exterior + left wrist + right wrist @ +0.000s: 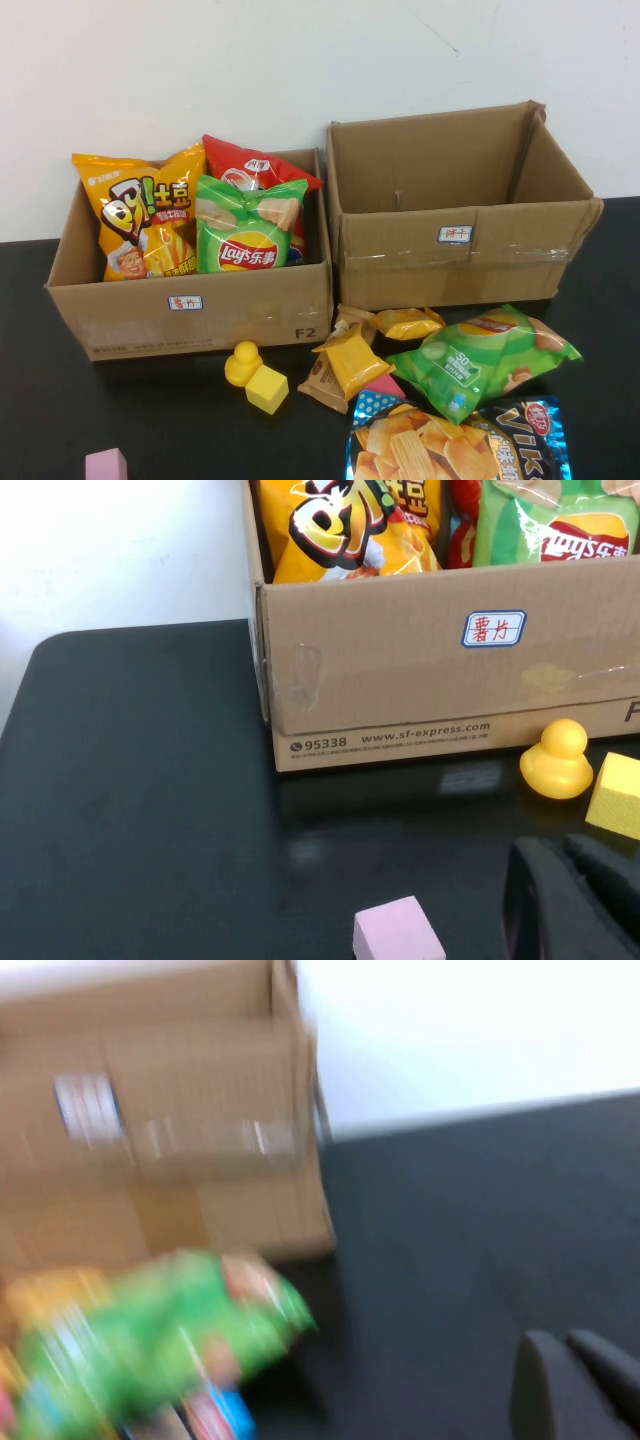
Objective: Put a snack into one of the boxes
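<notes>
Two open cardboard boxes stand at the back. The left box (190,310) holds an orange chip bag (140,215), a green Lay's bag (248,225) and a red bag (250,160). The right box (450,255) looks empty. Loose snacks lie in front of it: a green bag (480,355), a blue chip bag (460,445) and small yellow packets (352,362). Neither arm shows in the high view. My left gripper (562,848) is shut and empty, high over the table near the left box (400,700). My right gripper (562,1340) is shut and empty, to the side of the green bag (170,1340) and right box (150,1190).
A yellow rubber duck (242,362), a yellow cube (267,388) and a pink cube (106,465) lie on the black table in front of the left box. The duck (557,760), yellow cube (618,795) and pink cube (397,932) also show in the left wrist view. A white wall stands behind.
</notes>
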`<control>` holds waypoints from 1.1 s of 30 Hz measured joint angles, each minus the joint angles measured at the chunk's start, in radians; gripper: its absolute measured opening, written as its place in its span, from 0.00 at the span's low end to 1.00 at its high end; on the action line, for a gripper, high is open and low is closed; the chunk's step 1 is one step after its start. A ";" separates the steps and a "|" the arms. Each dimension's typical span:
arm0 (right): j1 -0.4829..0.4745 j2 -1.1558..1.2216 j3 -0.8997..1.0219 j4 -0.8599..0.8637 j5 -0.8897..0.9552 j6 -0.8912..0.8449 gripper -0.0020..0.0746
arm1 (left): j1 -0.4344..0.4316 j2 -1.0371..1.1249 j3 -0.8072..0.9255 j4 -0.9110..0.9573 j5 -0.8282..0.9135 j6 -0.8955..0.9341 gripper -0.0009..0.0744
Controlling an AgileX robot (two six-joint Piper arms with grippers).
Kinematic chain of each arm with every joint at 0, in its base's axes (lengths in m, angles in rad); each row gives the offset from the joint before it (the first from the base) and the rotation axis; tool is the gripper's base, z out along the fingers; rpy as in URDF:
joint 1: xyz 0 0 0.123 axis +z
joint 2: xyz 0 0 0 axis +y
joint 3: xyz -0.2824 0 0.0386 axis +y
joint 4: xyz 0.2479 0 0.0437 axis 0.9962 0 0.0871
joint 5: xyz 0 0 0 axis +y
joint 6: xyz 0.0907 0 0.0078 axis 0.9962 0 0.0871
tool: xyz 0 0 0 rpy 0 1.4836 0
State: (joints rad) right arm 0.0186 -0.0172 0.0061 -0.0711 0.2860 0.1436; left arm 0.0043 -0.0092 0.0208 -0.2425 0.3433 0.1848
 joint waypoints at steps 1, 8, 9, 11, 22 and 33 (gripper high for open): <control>0.000 0.000 -0.023 0.000 -0.002 0.042 0.03 | 0.000 0.000 0.000 0.000 0.000 0.000 0.01; 0.000 0.022 -0.350 -0.044 0.025 0.245 0.03 | 0.000 0.000 0.000 0.000 0.000 0.000 0.01; 0.000 0.037 -0.378 -0.065 0.027 0.245 0.03 | 0.000 0.000 0.000 -0.002 0.000 0.000 0.01; 0.000 0.082 -0.425 -0.117 0.037 0.240 0.03 | 0.000 0.000 0.000 0.000 0.000 0.000 0.01; 0.000 0.546 -0.708 0.013 0.338 -0.433 0.03 | 0.000 0.000 0.000 0.000 0.000 0.000 0.01; 0.198 1.118 -1.026 0.123 0.625 -0.897 0.03 | 0.000 0.000 0.000 0.000 0.000 0.000 0.01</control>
State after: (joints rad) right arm 0.2164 1.1008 -1.0194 0.0519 0.9114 -0.7537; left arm 0.0043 -0.0092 0.0208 -0.2430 0.3433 0.1848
